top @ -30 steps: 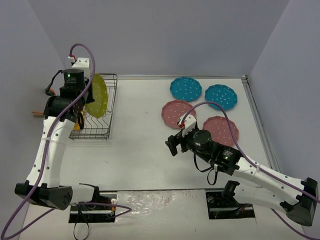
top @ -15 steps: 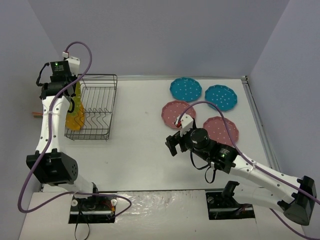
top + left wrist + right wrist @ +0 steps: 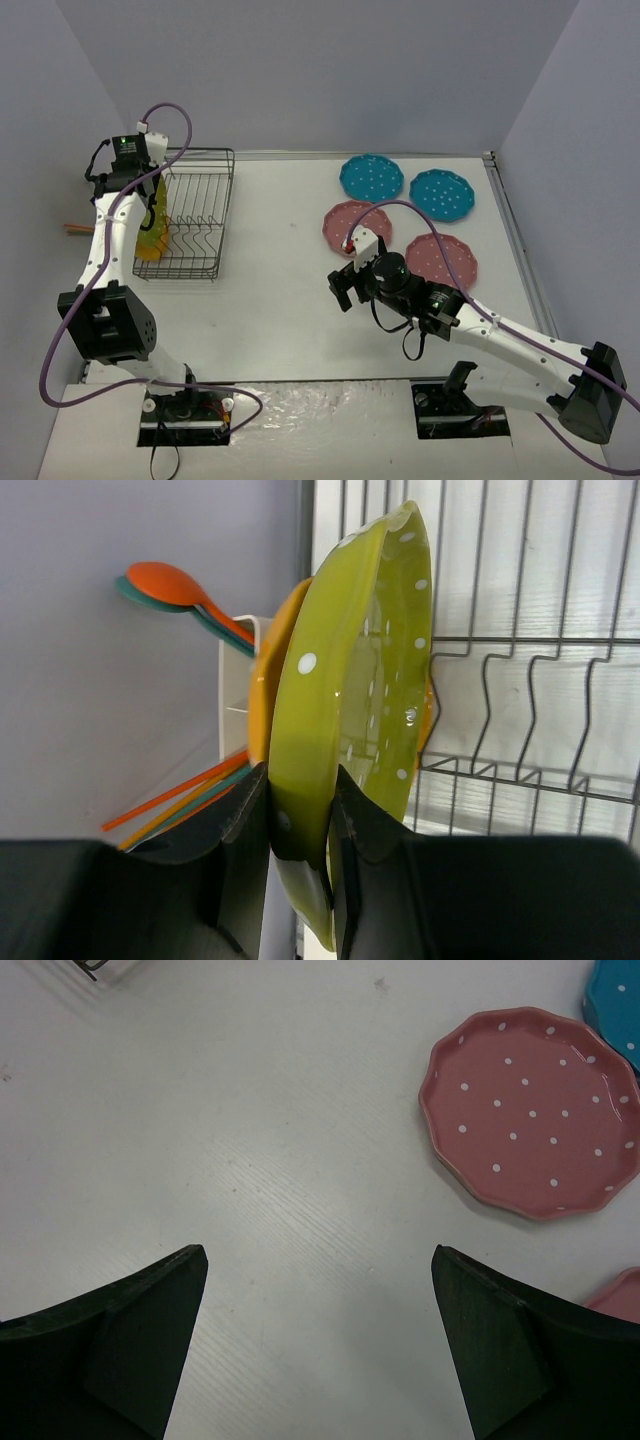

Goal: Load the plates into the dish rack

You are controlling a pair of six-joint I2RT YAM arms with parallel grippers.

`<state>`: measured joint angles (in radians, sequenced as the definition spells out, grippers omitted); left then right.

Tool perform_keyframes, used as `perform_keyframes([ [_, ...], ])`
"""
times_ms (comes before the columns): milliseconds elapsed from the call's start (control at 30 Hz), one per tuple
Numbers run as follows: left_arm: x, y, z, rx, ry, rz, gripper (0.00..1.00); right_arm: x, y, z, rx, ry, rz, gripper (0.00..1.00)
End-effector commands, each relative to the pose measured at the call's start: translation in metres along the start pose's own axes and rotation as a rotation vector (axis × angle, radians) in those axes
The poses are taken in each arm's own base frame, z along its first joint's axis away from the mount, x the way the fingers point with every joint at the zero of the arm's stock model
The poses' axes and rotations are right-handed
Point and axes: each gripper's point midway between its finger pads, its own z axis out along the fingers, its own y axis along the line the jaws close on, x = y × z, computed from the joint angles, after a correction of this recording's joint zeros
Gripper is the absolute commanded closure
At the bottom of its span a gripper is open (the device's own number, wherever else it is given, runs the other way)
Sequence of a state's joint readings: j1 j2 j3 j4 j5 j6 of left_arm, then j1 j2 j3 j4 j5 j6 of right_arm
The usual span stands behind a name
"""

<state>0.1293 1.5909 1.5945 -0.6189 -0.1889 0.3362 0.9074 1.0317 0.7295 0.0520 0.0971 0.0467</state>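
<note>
The yellow-green plate is up on edge at the holder end of the dish rack, tight against the orange plate standing just behind it. The left gripper is clamped on its rim, a finger on each face. Whether it sits down between the dividers, I can't tell from here. This looks like the seating step. The call is to settle it in a slot, let go, and draw back without nudging the orange one or the white holder with its spoons. Out on the table, two pink plates and two teal plates lie flat, waiting. The right gripper hangs wide open and empty, near the closest pink one, likely the next pick.
</note>
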Motion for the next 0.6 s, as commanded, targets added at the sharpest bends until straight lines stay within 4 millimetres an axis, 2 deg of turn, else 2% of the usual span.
perform_keyframes([
  [0,-0.042,0.037,-0.026,-0.126,-0.196,-0.06,1.0,-0.036,0.0,-0.002,-0.006,-0.097,0.012,0.08],
  [133,-0.026,0.03,-0.016,-0.12,-0.178,-0.067,1.0,-0.034,-0.001,-0.002,-0.002,-0.098,0.017,0.08],
  [433,-0.013,0.024,-0.002,-0.113,-0.18,-0.112,1.0,-0.026,0.0,0.005,0.006,-0.07,0.028,0.09],
  [567,-0.005,0.022,0.008,-0.115,-0.159,-0.136,0.89,-0.026,-0.002,0.006,0.018,-0.068,0.03,0.09],
])
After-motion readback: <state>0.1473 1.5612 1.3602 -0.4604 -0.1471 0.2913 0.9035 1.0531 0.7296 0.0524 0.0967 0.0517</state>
